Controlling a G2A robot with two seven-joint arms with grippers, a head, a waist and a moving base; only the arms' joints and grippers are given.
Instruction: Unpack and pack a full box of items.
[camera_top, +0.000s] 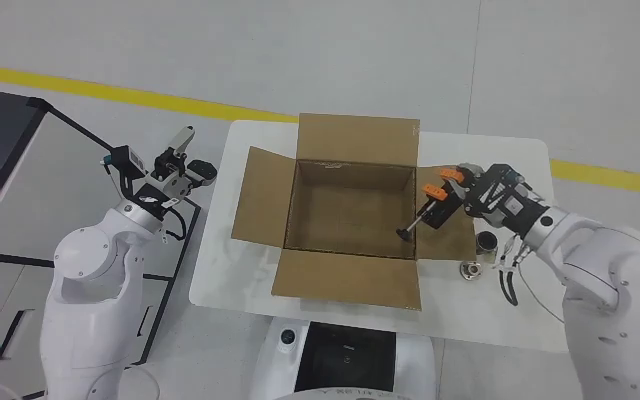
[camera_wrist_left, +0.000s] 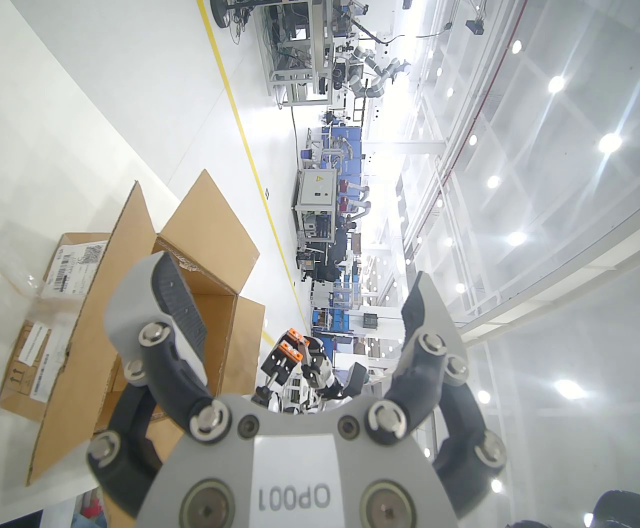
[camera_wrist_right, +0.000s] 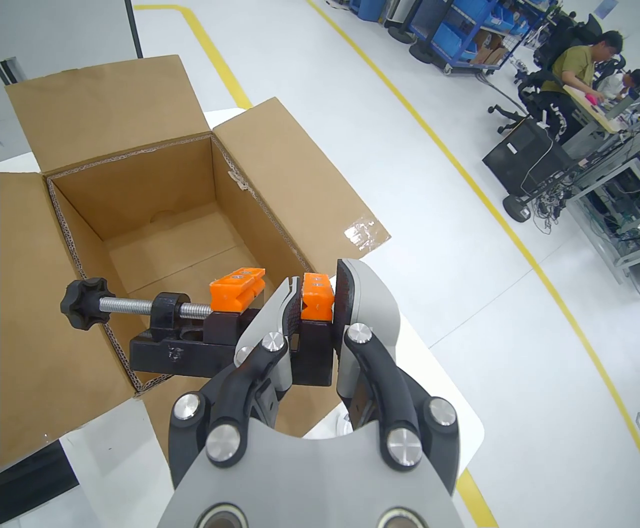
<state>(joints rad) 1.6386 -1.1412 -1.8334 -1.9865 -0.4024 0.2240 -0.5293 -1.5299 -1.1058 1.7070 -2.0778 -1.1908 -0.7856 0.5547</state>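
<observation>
1. Cardboard box (camera_top: 350, 215): stands mid-table (camera_top: 215, 270) with all four flaps folded outward, which gives you an unobstructed drop into the opening. The floor seen from the right wrist is bare cardboard.
2. Bench vise (camera_wrist_right: 225, 325): black body, orange clamp blocks, threaded screw ending in a knob. It hangs in the air over the box's right wall, knob end pointing in across the opening, touching nothing but the fingers on it.
3. Right gripper (camera_wrist_right: 317, 300): clamped across the orange block at the end away from the screw (probably chosen for its flat sides, and to keep the long screw clear of the fingers).
4. Left gripper (camera_wrist_left: 295, 295): fingers spread wide, holding nothing, off the table's left edge and well apart from the box; you may read this as parked out of the way.
5. Small metal pieces (camera_top: 487, 243): two, on the table just beside the right flap, below the right arm.
</observation>
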